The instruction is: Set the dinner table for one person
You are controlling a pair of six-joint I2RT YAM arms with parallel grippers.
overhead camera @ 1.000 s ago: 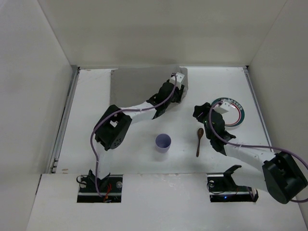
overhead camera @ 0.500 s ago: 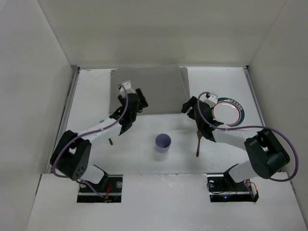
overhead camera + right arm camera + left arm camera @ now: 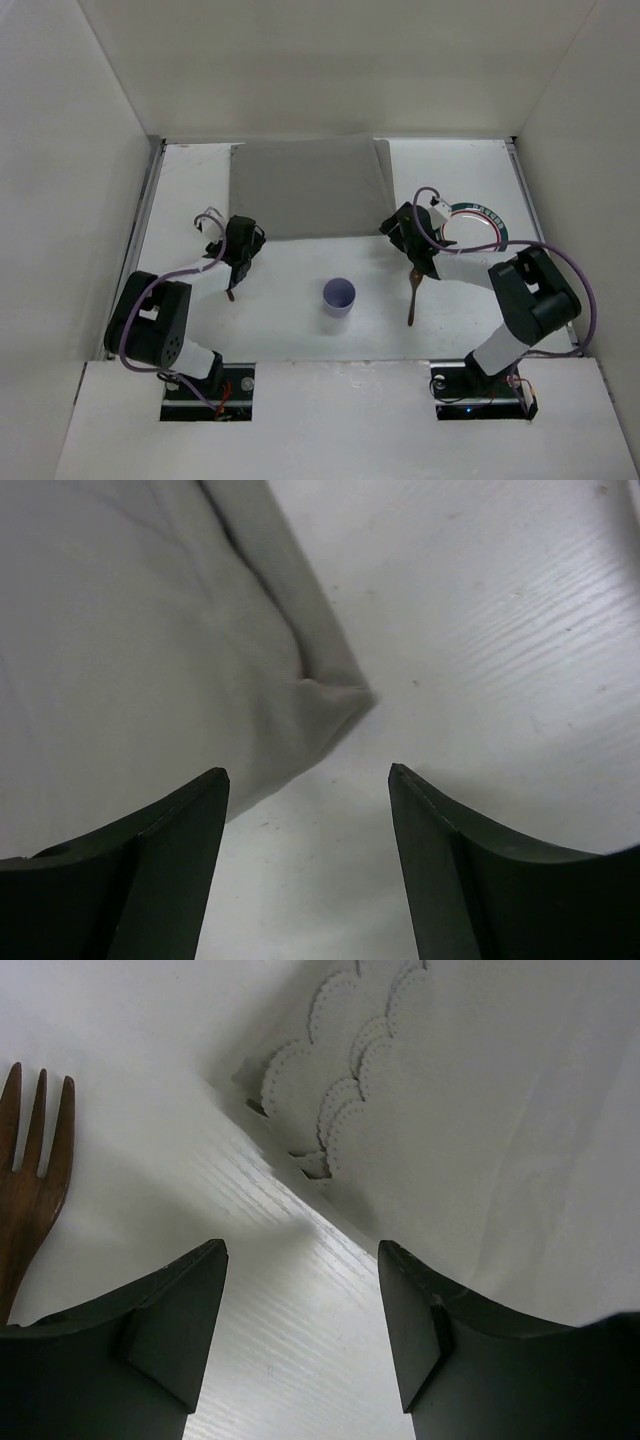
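Note:
The white dinner table (image 3: 280, 325) carries a grey cloth placemat (image 3: 305, 188) lying flat at the back. My left gripper (image 3: 240, 250) is open and empty just off the mat's front left corner, low over the table (image 3: 300, 1250). A wooden fork (image 3: 232, 290) lies beside it, its tines at the left of the left wrist view (image 3: 30, 1175), and the mat's scalloped edge (image 3: 480, 1110) lies ahead. My right gripper (image 3: 405, 232) is open and empty at the mat's front right corner (image 3: 308, 775); the mat's corner (image 3: 320, 705) is between the fingers.
A purple cup (image 3: 339, 297) stands in the middle front. A wooden spoon (image 3: 414, 290) lies right of it. A plate with a teal rim (image 3: 480, 232) sits at the right, behind the right arm. Metal rails (image 3: 140, 240) run along both sides.
My left gripper left the mat's far right corner, crossed the mat and came down at its front left corner. The mat now lies flat. My right gripper moved left to the mat's front right corner.

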